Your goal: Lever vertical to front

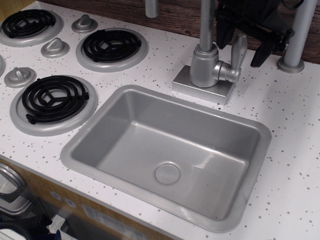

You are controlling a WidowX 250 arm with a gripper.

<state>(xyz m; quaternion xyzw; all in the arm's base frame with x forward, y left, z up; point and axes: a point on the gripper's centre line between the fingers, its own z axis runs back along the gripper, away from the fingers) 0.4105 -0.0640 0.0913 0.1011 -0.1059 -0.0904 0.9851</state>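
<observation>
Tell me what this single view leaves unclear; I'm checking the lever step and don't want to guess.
- The gripper: its upper body is cut off by the top edge; whether the jaws touch the lever cannot be told.
- The faucet spout: its curve leaves the frame at the top.
- The lever's back face: turned away from the camera.
- The cabinet front: cut off by the bottom edge and too dark to read.

The black end effector hangs high, fingers spread apart, empty.
</observation>
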